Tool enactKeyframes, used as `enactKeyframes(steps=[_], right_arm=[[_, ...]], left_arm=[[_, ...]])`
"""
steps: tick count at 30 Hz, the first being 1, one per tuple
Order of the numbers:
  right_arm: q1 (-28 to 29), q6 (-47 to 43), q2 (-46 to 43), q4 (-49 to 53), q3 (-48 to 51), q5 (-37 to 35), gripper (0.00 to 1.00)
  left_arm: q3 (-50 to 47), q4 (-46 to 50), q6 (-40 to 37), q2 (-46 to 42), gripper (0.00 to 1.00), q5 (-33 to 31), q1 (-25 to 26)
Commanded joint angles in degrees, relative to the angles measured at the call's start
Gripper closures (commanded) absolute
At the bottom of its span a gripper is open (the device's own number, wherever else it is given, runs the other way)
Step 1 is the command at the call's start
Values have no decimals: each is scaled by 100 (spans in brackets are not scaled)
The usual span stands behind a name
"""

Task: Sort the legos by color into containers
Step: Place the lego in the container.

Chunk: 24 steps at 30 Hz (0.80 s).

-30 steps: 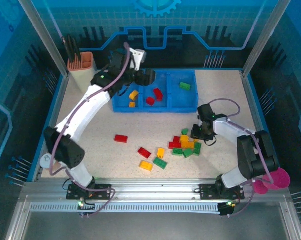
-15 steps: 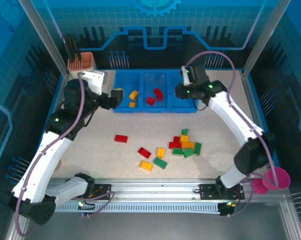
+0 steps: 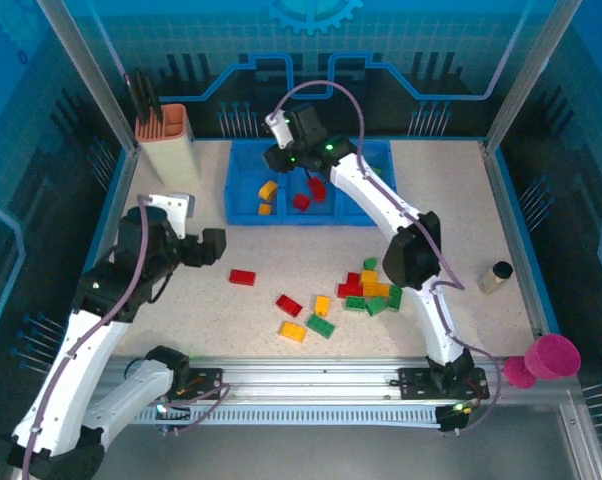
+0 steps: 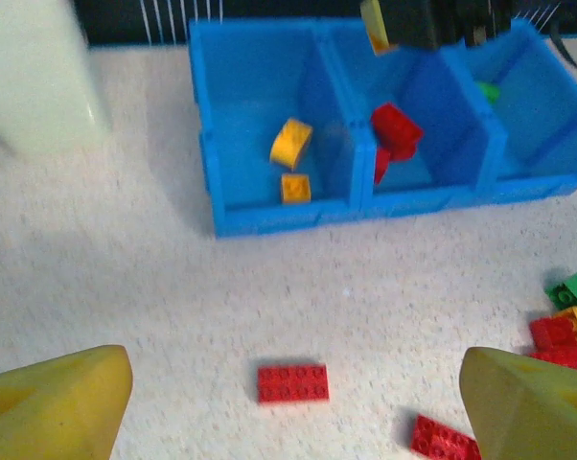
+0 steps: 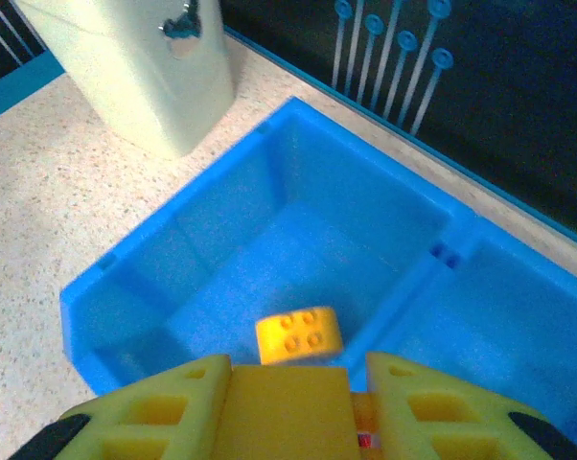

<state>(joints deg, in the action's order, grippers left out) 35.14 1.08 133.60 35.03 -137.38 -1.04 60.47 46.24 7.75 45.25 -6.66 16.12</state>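
Far upper left of the top view: beige-and-orange holder [image 3: 163, 140], upright on the table [image 3: 231, 320]. Below it, at middle left: left hand [image 3: 213, 246], spread wide. In the left wrist view, yellow fingers [image 4: 58, 407] at the two lower corners, well apart, nothing between them. Just right of that hand, flat on the table: lone red brick [image 3: 243, 277].

Upper centre: blue tray [image 3: 311, 218] of three joined compartments. In the left compartment, two yellow bricks [image 3: 268, 190], one leaning, one flat near the front wall. Over that same compartment: right hand [image 3: 281, 158], clamped on a held yellow brick [image 5: 288, 417], snug between the fingers in the right wrist view. In the middle compartment, red bricks [image 3: 317, 187]. In the right compartment, a green brick [image 4: 487, 91], partly hidden behind the wall.

Lower centre of the top view: four loose bricks [image 3: 289, 305], red, yellow, yellow-orange and green, close together on the table. Right of them: tight pile [image 3: 371, 290] of red, yellow and green bricks. Further right: small cylinder [image 3: 497, 277] with a dark top, upright. Lower right corner: pink cup [image 3: 551, 357].
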Motion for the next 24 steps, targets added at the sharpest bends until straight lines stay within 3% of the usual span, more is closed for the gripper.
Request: enactKeyframes(steps=[1,8,16,24], right_arm=[[122,-380,506,-374,-594,284,67],[434,-1431,1136,-427,-701,-176,66],[508,-1782,1228,-401,-251,-386,63],[502,-1907,867,-693,194,-384,46]], left_arm=[[-477,525,732,-4,13,72,-45],[-1176,313,1195,118,14,179,-39],[-1604,-297,1686,735,14,608,-30],[-1904,-1140,1743,1490,14,240,203]])
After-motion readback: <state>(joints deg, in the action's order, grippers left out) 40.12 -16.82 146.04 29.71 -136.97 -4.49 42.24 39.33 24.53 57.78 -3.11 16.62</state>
